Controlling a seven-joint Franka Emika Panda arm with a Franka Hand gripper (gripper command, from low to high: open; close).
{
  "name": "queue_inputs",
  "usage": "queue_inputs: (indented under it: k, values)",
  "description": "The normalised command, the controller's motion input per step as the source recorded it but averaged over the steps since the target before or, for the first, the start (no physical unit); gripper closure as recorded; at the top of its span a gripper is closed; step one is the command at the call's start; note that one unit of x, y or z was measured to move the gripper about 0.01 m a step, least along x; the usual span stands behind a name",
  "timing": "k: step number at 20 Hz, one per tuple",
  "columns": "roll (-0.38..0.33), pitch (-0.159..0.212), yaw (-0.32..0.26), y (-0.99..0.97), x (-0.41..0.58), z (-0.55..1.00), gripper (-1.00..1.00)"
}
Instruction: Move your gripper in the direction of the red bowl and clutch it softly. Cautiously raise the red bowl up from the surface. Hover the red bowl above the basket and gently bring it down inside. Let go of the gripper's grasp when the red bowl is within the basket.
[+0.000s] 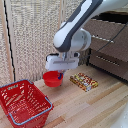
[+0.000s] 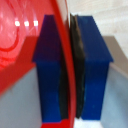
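The red bowl (image 1: 51, 78) hangs just above the wooden table, held by its rim under my gripper (image 1: 60, 76). In the wrist view the bowl's red rim (image 2: 64, 55) runs between my two blue fingers (image 2: 93, 65), which are shut on it. The bowl's glossy inside (image 2: 17, 30) fills one side of that view. The basket (image 1: 22, 102), red with lattice sides and a pale grey-blue rim, stands at the exterior view's lower left, apart from the bowl.
A flat, colourful packet (image 1: 83, 81) lies on the wooden table (image 1: 90, 107) to the exterior view's right of the bowl. A beige slatted wall stands behind, and dark drawers (image 1: 107, 47) stand at the right.
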Motion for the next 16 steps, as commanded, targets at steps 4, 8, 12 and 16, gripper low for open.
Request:
queue_inputs:
  k: [4,8,12,16]
  values:
    - [0.091,0.104,0.000,0.46,0.191,0.68,1.00]
    - [0.062,0.034,0.000,0.81,0.098,0.45,1.00]
    - [0.014,0.002,0.000,0.92,0.066,0.20,1.00]
    - [-0.002,-0.039,0.000,0.98,0.002,0.00,1.00]
